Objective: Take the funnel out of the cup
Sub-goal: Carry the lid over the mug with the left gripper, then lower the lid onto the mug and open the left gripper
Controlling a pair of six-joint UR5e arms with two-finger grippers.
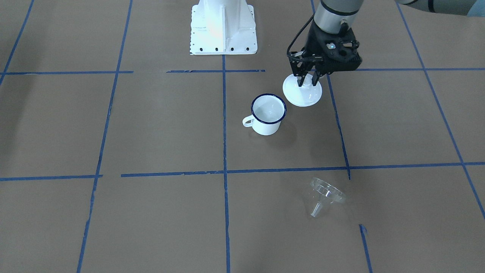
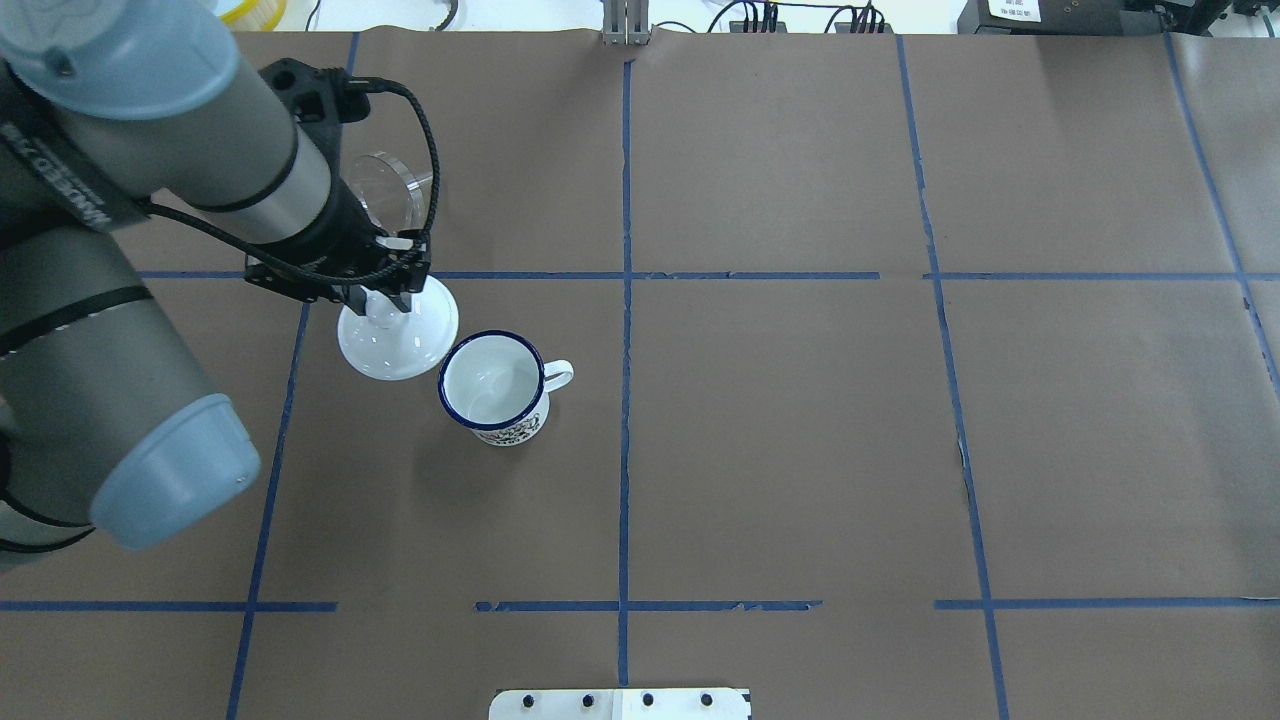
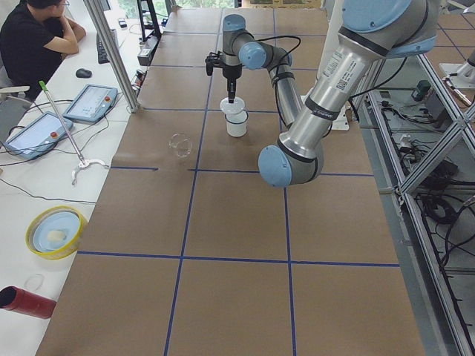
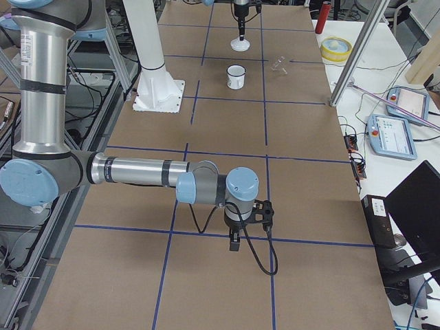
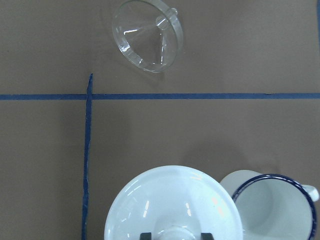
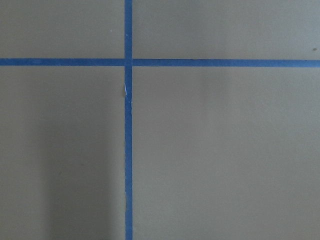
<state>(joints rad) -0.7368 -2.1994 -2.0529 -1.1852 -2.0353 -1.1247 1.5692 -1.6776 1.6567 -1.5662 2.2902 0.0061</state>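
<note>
The clear funnel (image 1: pixel 327 193) lies on its side on the brown table, well apart from the cup; it also shows in the left wrist view (image 5: pixel 147 35). The cup (image 1: pixel 268 113) is a white mug with a blue rim, standing upright and empty (image 2: pixel 495 385). My left gripper (image 1: pixel 307 80) is shut on the knob of a white round lid (image 1: pixel 302 93), right beside the cup. In the left wrist view the lid (image 5: pixel 172 205) overlaps the cup's rim (image 5: pixel 275 210). My right gripper (image 4: pixel 235 242) hangs over bare table far from these things; it is open.
A white post (image 1: pixel 223 28) stands behind the cup. Blue tape lines (image 1: pixel 224 125) grid the brown table. An operator (image 3: pixel 37 37) sits at the side bench, with tablets and a yellow bowl (image 3: pixel 56 231) there.
</note>
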